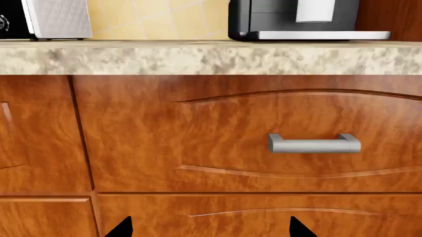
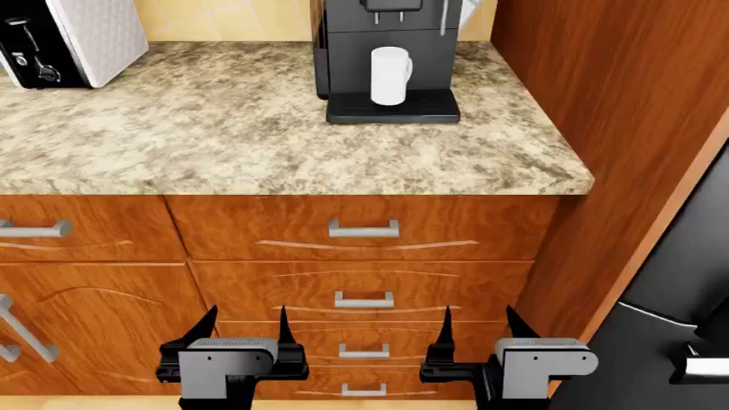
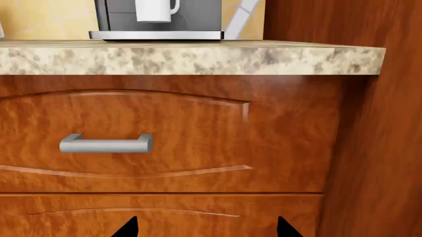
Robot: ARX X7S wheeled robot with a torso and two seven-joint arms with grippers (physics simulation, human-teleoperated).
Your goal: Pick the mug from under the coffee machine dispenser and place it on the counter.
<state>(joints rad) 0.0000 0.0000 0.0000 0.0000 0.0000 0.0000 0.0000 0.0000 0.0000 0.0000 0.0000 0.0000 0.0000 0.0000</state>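
Standing upright on the slotted drip tray [image 2: 393,109] of the black coffee machine [image 2: 387,34], the white mug [image 2: 390,75] sits right beneath the spout block, in the upper middle of the head view. Its handle shows in the head view and the right wrist view, on the side of the mug toward the frame's right. The machine rests at the back of the speckled granite desk [image 2: 251,137], close to the tall wooden panel [image 2: 615,128] that fills the right of the frame. Far across the desk, in the upper left corner, a white quilted toaster [image 2: 101,34] stands well apart from the machine.

Low in the frame, both arms hang in front of the reddish-brown drawers [image 2: 364,282], well below the desk's rounded edge and nowhere near the mug. The left tool [image 2: 245,323] sits at lower left with its two black fingers spread and nothing between them; the right tool [image 2: 479,323] mirrors it at lower right, likewise released and empty. Between and above them run the silver drawer handles [image 2: 364,228], stacked down the middle. In each wrist view only the dark fingertips poke in at the bottom edge, wide apart, facing a drawer front and the desk's lip above it.
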